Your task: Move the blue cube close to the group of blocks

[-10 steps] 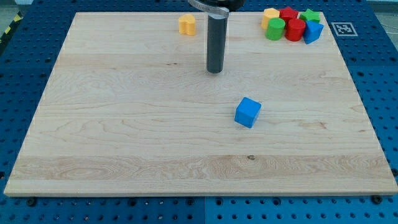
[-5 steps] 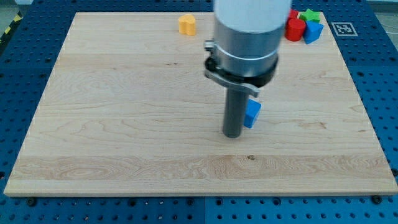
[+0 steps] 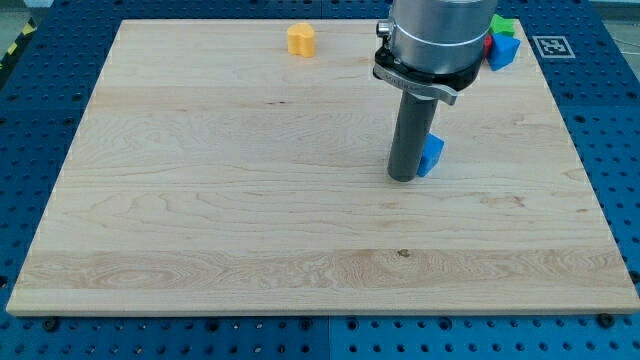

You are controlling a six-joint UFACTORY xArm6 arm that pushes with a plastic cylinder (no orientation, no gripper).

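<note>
- The surface [image 3: 200,200] is a pale wooden board resting on a blue perforated base [image 3: 610,150].
- The tool is a straight dark rod with no jaws; it holds nothing and can only press against things.
- My tip [image 3: 403,179] sits on the surface right of centre, roughly midway between the top and bottom edges.
- The blue cube [image 3: 431,154] lies directly against the rod on the view's right, slightly toward the top edge. Most of the cube is hidden behind the rod; only its right part shows.
- Whether the tip and the cube actually touch cannot be confirmed, but no gap is visible between them.
- The group of blocks lies near the top right corner and is largely covered by the arm's grey housing [image 3: 435,30].
- Of that group, a blue block [image 3: 503,52], a sliver of a red block [image 3: 487,45] and part of a green block [image 3: 504,24] show.
- The blue cube is well apart from that group, toward the bottom edge.
- A yellow block [image 3: 301,39] stands alone near the top edge, left of the arm.
</note>
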